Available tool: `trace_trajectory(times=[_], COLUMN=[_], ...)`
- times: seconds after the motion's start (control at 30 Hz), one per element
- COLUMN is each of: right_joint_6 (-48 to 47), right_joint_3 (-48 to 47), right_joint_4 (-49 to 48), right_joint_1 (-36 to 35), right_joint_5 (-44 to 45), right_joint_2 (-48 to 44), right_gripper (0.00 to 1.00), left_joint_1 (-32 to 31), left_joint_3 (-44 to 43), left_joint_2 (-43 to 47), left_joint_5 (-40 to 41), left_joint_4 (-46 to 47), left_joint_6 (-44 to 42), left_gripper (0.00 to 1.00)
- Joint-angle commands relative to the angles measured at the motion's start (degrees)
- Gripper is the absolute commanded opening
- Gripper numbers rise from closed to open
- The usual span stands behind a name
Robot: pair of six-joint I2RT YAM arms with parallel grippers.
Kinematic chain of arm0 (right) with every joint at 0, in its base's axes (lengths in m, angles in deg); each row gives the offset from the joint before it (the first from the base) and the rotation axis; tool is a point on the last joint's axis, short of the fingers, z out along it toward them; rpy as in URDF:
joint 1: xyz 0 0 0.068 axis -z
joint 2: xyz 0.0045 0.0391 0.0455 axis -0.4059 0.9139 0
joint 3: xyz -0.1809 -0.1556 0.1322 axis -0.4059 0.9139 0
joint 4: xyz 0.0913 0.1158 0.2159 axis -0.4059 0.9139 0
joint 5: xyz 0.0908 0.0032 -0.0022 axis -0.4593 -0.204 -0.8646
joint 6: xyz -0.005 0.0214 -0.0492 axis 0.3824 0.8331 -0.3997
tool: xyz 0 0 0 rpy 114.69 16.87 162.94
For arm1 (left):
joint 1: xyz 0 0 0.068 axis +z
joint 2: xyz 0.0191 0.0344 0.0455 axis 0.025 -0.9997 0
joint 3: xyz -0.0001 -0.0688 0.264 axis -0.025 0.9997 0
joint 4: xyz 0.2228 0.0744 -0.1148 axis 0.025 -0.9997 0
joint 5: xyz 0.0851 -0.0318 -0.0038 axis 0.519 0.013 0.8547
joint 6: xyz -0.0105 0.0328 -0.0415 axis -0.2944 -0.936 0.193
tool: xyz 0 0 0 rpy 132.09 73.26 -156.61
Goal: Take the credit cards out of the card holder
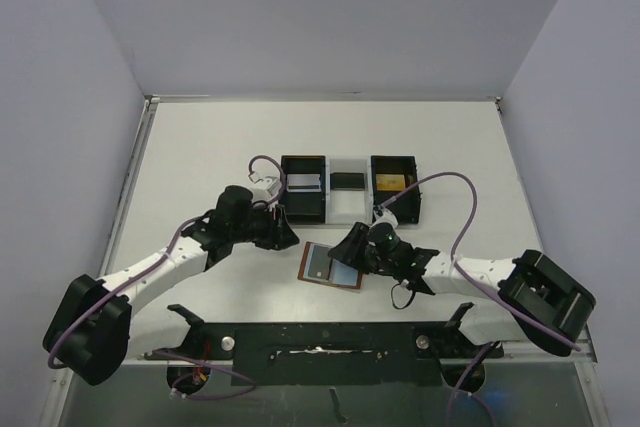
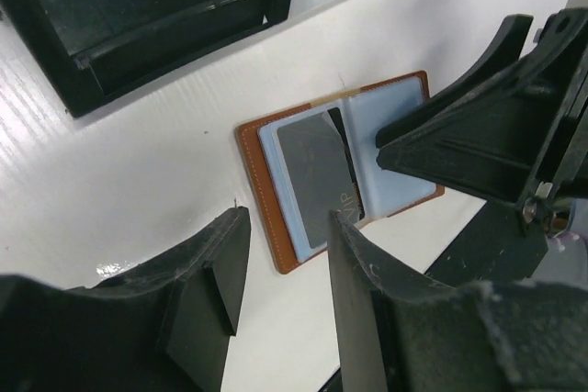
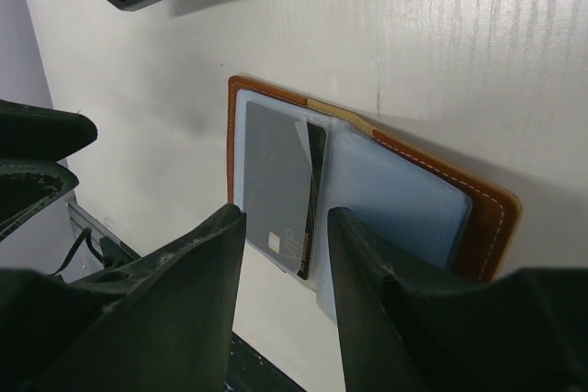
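Note:
The card holder (image 1: 332,266) lies open and flat on the table, brown leather outside, blue-grey pockets inside (image 2: 395,126). A grey card (image 3: 276,181) marked VIP sticks out of its left pocket, with a black card (image 3: 315,195) tucked partly under it. My right gripper (image 3: 287,218) hovers over the protruding card ends, jaws partly apart and holding nothing. My left gripper (image 2: 285,218) stands just off the holder's far left corner, with bare table between its fingers. The right gripper (image 2: 487,135) hangs over the holder's right half.
A black-and-white three-compartment tray (image 1: 350,209) stands just behind the holder. It holds a pale card (image 1: 303,183), a black card (image 1: 347,181) and a gold card (image 1: 390,183). The black mounting rail (image 1: 320,347) runs along the near edge.

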Motion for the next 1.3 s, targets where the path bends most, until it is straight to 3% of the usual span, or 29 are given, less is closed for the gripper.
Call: trace_trajectory(times=[0.0,0.23,0.63,0.83,1.27], right_joint_6=[-0.2,-0.1,1.5,1.9,1.3], right_joint_3=[-4.1,-6.3,-5.5,-5.4,-7.3], right_joint_4=[-3.3,-1.0,1.3,2.7,9.6], right_joint_1=[-0.1,0.1,0.8,1.5,2.0], right_joint_5=[-2.0,-3.1,-3.5,-3.4,-1.3], right_joint_2=[2.7,5.4,6.6,6.7,6.8], right_gripper=[0.41,0.35,0.30,0.26,0.24], left_joint_1=[-2.8,-10.6,-14.0,-15.1,-15.9], left_joint_3=[1.5,5.7,4.1,2.6,2.3], left_joint_2=[-0.2,-3.1,-10.2,-13.4,-13.6], left_joint_5=[6.5,13.9,15.9,15.4,19.0], left_joint_4=[8.7,19.1,19.9,20.0,12.6], left_joint_6=[10.4,16.0,16.3,15.8,14.3], left_gripper=[0.37,0.36,0.30,0.22,0.10])
